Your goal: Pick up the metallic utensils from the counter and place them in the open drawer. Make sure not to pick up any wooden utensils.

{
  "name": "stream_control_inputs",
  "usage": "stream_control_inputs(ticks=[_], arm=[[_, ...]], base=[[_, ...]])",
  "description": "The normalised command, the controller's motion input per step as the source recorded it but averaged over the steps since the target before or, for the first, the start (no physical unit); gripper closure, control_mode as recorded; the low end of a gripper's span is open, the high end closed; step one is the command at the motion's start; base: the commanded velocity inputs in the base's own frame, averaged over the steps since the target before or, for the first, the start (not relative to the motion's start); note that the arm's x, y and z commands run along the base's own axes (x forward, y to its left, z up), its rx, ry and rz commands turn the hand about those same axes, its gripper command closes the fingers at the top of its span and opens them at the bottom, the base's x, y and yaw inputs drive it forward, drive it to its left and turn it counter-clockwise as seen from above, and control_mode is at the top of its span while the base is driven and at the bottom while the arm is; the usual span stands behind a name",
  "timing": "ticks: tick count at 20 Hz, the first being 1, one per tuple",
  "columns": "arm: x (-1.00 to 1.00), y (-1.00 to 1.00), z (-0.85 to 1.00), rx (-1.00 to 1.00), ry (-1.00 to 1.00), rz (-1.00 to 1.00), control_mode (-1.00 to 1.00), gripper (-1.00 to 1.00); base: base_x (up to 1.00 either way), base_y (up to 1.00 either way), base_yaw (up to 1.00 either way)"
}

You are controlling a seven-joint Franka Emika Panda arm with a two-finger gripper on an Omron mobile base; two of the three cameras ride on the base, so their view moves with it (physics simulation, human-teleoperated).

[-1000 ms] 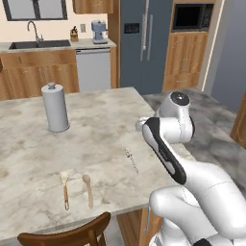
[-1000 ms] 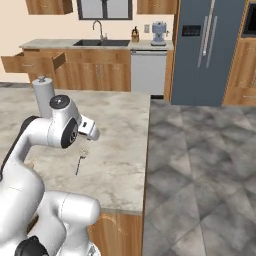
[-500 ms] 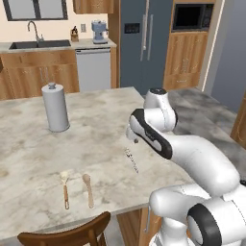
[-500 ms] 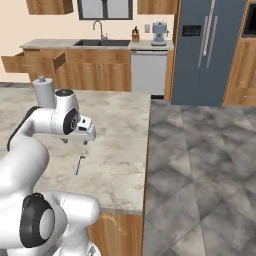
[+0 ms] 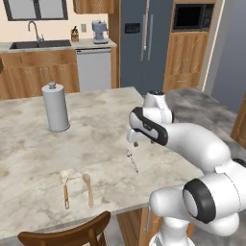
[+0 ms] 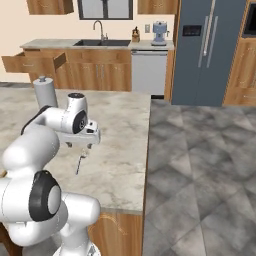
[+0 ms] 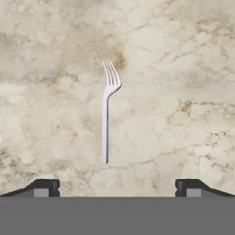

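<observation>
Your hand, jaws spread wide and empty, had swung down over the silver fork lying flat on the island counter, lining up the first pickup.

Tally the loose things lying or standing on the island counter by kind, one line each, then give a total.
Thin silver metal fork: 1
Short tan wooden spoon: 1
Pale-headed utensil with a tan handle: 1
Grey upright cylindrical canister: 1
Total: 4
</observation>
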Motion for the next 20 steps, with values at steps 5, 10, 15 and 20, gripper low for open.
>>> stream_control_inputs(ticks=[5, 10, 15, 20], arm=[[0.0, 0.0, -0.21, 0.0, 0.01, 0.03, -1.0, -1.0], [0.0, 0.0, 0.0, 0.0, 0.0, 0.02, -1.0, -1.0], [0.0, 0.0, 0.0, 0.0, -0.05, 0.0, -1.0, -1.0], [0.1, 0.0, 0.0, 0.0, -0.02, 0.0, -1.0, -1.0]], base=[[0.0, 0.0, 0.0], [0.0, 0.0, 0.0], [0.0, 0.0, 0.0], [0.0, 0.0, 0.0]])
